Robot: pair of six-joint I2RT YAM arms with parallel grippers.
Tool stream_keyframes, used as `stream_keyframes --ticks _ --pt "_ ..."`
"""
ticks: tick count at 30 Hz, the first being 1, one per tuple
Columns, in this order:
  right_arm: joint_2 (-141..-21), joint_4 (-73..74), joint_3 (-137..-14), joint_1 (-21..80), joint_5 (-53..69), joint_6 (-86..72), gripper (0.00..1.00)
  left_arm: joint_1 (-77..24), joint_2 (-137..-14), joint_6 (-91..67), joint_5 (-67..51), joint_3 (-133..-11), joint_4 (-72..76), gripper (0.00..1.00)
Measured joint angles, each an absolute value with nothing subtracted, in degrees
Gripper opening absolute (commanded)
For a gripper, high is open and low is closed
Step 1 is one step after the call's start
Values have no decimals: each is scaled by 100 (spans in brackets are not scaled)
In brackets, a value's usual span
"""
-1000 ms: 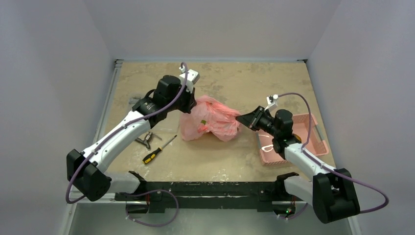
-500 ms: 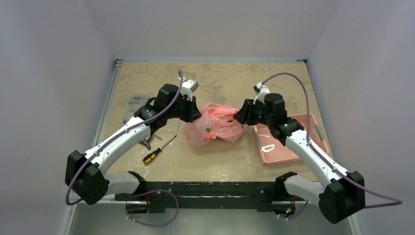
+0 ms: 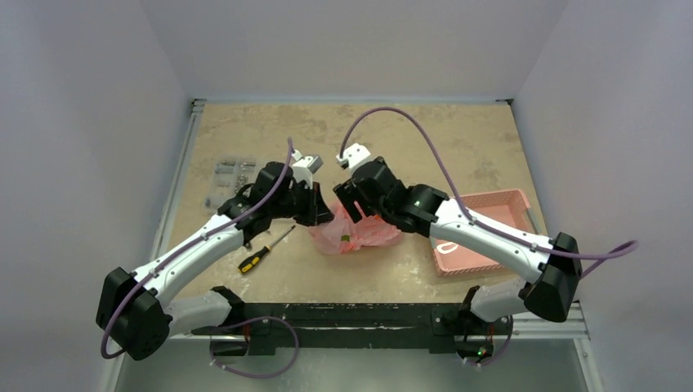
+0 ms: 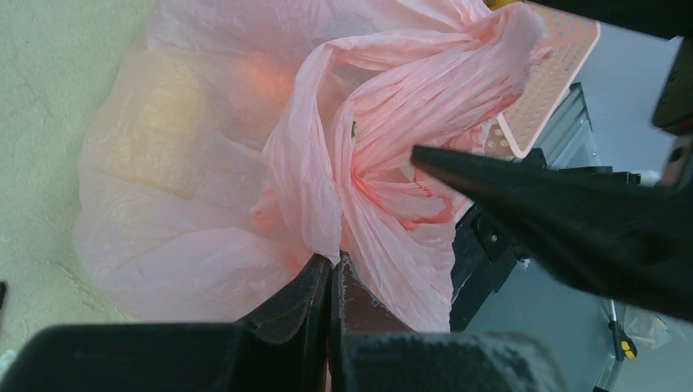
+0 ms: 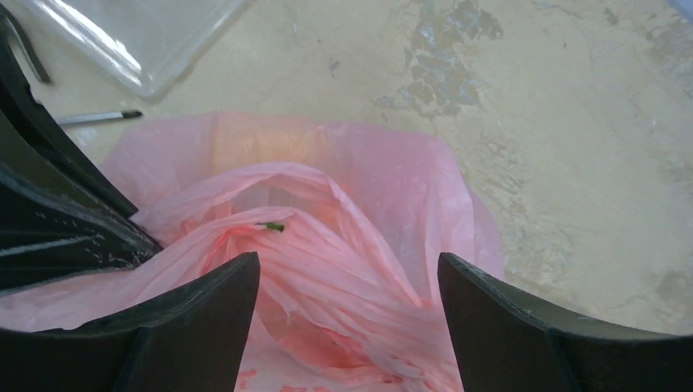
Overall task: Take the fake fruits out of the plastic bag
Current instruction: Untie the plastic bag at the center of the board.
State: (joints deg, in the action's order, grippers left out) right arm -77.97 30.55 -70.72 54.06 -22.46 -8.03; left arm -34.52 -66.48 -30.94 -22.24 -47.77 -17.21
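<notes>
Swinging in from 3 o'clock, the right arm has left the pink basket (image 3: pixel 490 196) and now hangs over the middle of the counter (image 3: pixel 409 139). Its right claw (image 3: pixel 350 198) has gone from pressed together to spread. The plastic bag (image 3: pixel 364 233) has bunched smaller and slid toward 6 o'clock. From above, the left claw (image 3: pixel 320 212) meets the bag at its 9 o'clock edge and the right claw sits at its 12 o'clock edge. A screwdriver (image 3: pixel 266 249) lies further off at 9 o'clock.

Left wrist view: the left claw (image 4: pixel 331 271) is pressed together, pinching a fold of the plastic bag (image 4: pixel 204 180) at its rim. The film is thin, translucent pink and deeply creased, with a twisted handle running toward 1 o'clock. The fake fruits (image 4: pixel 155 143) show only as a yellowish patch and an orange glow through the film at 10 o'clock; none lies bare.

Right wrist view: the right claw (image 5: pixel 347 265) is spread wide and holds nothing, straddling the mouth of the plastic bag (image 5: pixel 392 188). A green speck (image 5: pixel 274 226) sits among the folds; I cannot tell what it is.

The bag looks light, limp and slippery, likely to collapse rather than keep a shape. The best hold is probably the rim fold opposite the left claw's pinch, so the mouth pulls open. The fruits are probably light, hard and prone to roll.
</notes>
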Motion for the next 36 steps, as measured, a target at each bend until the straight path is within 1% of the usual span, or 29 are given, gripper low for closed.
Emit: stream_keyframes --ticks 3,7,8,10,12,15,19,20,21,23,25,28,29,32,36 --pt "-8042 3183 -7078 5767 -2663 -432 78 -3452 -6521 -3092 -2222 -4779 -1732 0" --pt "-8014 3188 -6853 5883 -2685 -113 76 -3452 -6486 -3087 -2174 -4814 -1824 0" --pt "-7920 3118 -6735 5878 -2598 -67 74 -3450 -6486 -3085 -2143 -4827 -1848 0" --pt "-7662 2956 -6466 5857 -2532 5 66 -3450 -6486 -3087 -2097 -4838 -1859 0" --pt "-7467 2829 -6285 5854 -2517 25 61 -3452 -6486 -3092 -2080 -4838 -1848 0" --pt "-7446 2665 -6233 5854 -2515 23 57 -3452 -6479 -3105 -2082 -4840 -1826 0" --pt "-7627 2438 -6173 5854 -2432 71 56 -3450 -6445 -3114 -2082 -4862 -1804 0" --pt "-7677 2410 -6158 5854 -2412 89 54 -3452 -6436 -3118 -2084 -4880 -1806 0" --pt "-7754 2344 -6114 5854 -2381 113 50 -3452 -6429 -3138 -2084 -4906 -1809 0" --pt "-7859 2265 -6049 5854 -2364 115 35 -3452 -6399 -3177 -2082 -4945 -1800 0" --pt "-7955 2233 -6020 5854 -2364 91 24 -3452 -6340 -3216 -2071 -4954 -1804 0" --pt "-7975 2126 -5961 5854 -2394 -32 4 -3450 -6184 -3256 -1984 -4954 -1813 0" --pt "-7964 2062 -5946 5854 -2388 -99 0 -3452 -6112 -3284 -1916 -4947 -1809 0" --pt "-7804 1787 -5802 5850 -2403 -351 0 -3450 -5817 -3395 -1691 -4838 -1789 0" --pt "-7220 1380 -5391 5708 -2239 -810 0 -3450 -5404 -3557 -1282 -4635 -1813 0"
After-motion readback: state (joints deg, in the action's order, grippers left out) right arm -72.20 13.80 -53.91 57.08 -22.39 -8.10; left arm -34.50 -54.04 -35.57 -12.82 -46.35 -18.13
